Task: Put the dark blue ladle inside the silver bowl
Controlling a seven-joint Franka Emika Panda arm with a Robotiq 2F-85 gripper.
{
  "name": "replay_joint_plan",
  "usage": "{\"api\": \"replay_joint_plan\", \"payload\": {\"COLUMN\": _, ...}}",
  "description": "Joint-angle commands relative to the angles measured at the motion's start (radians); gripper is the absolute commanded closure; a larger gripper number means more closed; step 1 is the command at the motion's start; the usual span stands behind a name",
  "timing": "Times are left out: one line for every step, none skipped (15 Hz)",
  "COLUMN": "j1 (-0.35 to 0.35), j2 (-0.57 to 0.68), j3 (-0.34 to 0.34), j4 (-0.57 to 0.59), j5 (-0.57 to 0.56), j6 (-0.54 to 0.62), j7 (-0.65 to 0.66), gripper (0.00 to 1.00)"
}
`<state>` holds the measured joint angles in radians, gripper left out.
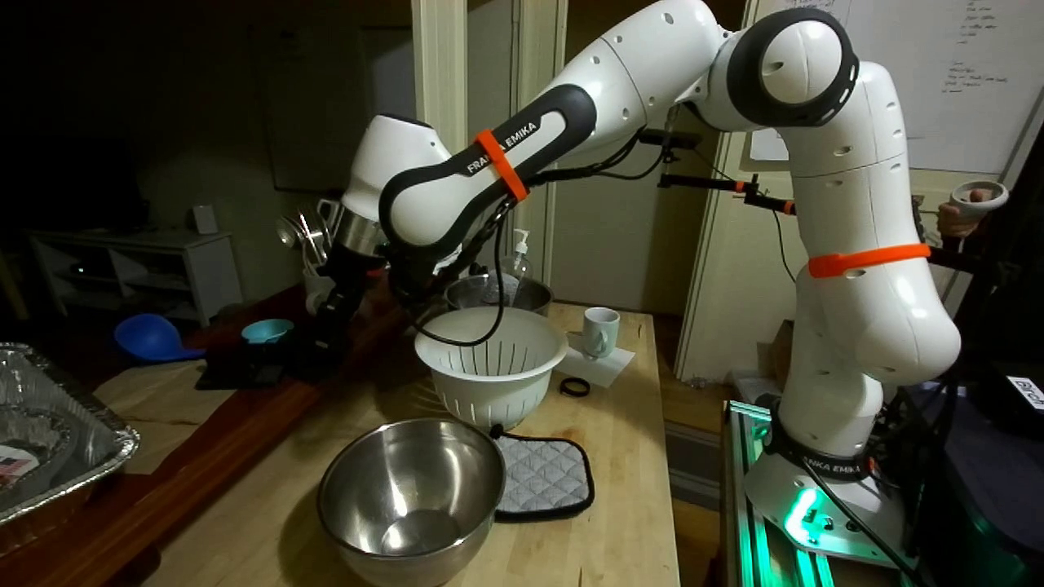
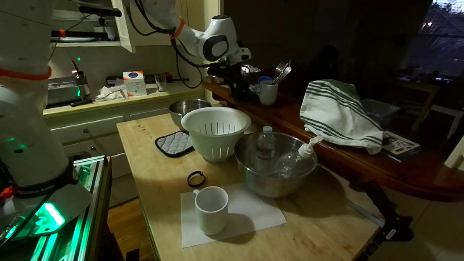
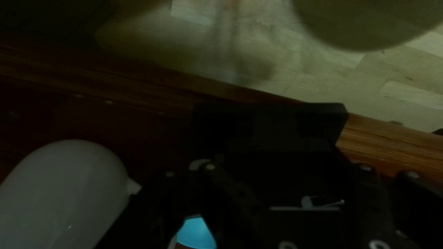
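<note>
The gripper (image 2: 242,95) is seen just over the red-brown ledge (image 2: 362,166), beside the white mug (image 2: 268,95) of forks and spoons. The jaws are dark, but they are spread about two thirds of the way; if a thing is pinched by them cannot be told. In an exterior view the dark blue ladle (image 1: 149,337) is seen left of the jaws, with its handle pointed toward them; the end of the handle is lost against a black shape (image 1: 236,371). A teal scoop (image 1: 267,330) is seen between the ladle's cup and the jaws. The silver bowl (image 1: 412,497) is set lower than the jaws and apart from them, on the pale wooden table (image 1: 620,522). The grey pot holder (image 1: 545,475) is placed beside it. The white colander (image 1: 489,375) is seen right of the jaws. Lower than the jaws, a bottle (image 2: 265,145) and soap pump (image 2: 306,150) are held in another steel bowl (image 2: 273,184).
</note>
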<state>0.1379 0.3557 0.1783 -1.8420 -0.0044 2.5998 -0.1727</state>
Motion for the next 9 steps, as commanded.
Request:
{"api": "replay_joint_plan", "payload": {"j1": -0.003, "j2": -0.087, "j3": 0.020, "j4": -0.063, "j5": 0.002, "j6": -0.066, "j7": -0.047, "gripper": 0.59}}
{"api": "replay_joint_plan", "payload": {"j1": 0.004, "j2": -0.110, "j3": 0.017, "j4": -0.077, "j5": -0.010, "j6": -0.081, "j7": -0.043, "gripper": 0.59}}
{"api": "replay_joint_plan", "payload": {"j1": 0.020, "j2": -0.133, "j3": 0.002, "j4": -0.093, "j5": -0.042, "j6": -0.088, "j7": -0.013, "gripper": 0.59}}
{"api": "replay_joint_plan", "payload": {"j1": 0.033, "j2": -0.153, "j3": -0.010, "j4": -0.107, "j5": -0.081, "j6": -0.087, "j7": 0.008, "gripper": 0.59}}
{"api": "replay_joint_plan", "payload": {"j1": 0.046, "j2": -0.168, "j3": -0.026, "j4": -0.116, "j5": -0.134, "j6": -0.069, "j7": 0.040, "gripper": 0.59}}
{"api": "replay_joint_plan", "payload": {"j1": 0.052, "j2": -0.172, "j3": -0.039, "j4": -0.116, "j5": -0.183, "j6": -0.057, "j7": 0.068, "gripper": 0.59}}
{"api": "replay_joint_plan", "payload": {"j1": 0.056, "j2": -0.174, "j3": -0.047, "j4": -0.112, "j5": -0.227, "j6": -0.047, "j7": 0.087, "gripper": 0.59}}
{"api": "replay_joint_plan", "payload": {"j1": 0.056, "j2": -0.171, "j3": -0.049, "j4": -0.105, "j5": -0.255, "j6": -0.036, "j7": 0.096, "gripper": 0.59}}
{"api": "replay_joint_plan", "payload": {"j1": 0.060, "j2": -0.173, "j3": -0.057, "j4": -0.100, "j5": -0.295, "j6": -0.032, "j7": 0.123, "gripper": 0.59}}
